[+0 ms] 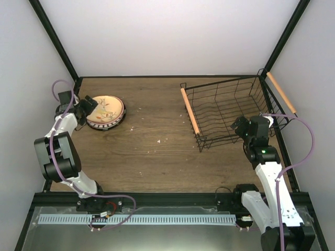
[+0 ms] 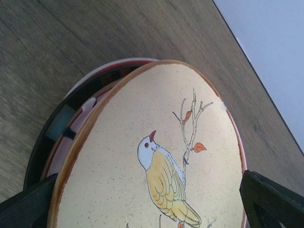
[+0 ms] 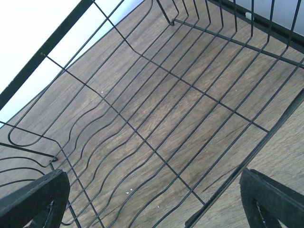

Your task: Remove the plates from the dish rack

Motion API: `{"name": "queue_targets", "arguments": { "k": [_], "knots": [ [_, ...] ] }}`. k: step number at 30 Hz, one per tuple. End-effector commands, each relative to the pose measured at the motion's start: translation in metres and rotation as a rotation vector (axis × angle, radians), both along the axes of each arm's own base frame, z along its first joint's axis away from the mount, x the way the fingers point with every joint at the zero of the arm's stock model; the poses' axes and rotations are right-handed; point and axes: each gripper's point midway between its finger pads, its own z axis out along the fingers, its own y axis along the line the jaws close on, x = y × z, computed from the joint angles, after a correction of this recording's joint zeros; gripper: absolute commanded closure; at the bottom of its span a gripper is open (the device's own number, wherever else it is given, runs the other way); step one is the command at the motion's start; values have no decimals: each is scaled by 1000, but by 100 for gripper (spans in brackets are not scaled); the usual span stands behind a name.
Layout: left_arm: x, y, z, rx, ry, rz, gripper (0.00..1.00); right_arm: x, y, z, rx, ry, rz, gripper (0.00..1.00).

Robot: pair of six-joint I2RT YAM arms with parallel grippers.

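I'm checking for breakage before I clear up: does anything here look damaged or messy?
The top plate has a small white mark on its rim, possibly a chip. White specks lie scattered on the table between it and the rack. Nothing else stands out.

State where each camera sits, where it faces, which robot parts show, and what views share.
Top external: above and behind the bases, looking down on table, left arm, right arm, plate stack and dish rack.
Left wrist: on the left arm, facing down past the left fingers onto the stack's top bird plate.
Right wrist: on the right arm, facing past the right fingers into the empty dish rack.
Shared: top and left wrist, the stack; top and right wrist, the rack.
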Motion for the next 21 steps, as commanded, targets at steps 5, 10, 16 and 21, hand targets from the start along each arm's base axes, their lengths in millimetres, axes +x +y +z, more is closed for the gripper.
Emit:
{"name": "queue_targets", "arguments": {
  "k": [5, 10, 16, 21],
  "knots": [
    [0, -13, 37, 1, -95, -45, 0, 2, 0, 3, 14, -13, -5, 0],
    [-6, -12, 32, 3, -60, -36, 0, 4, 2, 2, 19, -12, 2, 0],
    [-11, -10, 19, 1, -27, -12, 0, 3, 1, 2, 15, -12, 0, 0],
    [-16, -5, 11, 14, -1, 11, 0, 2, 0, 3, 11, -13, -1, 0]
  ]
}}
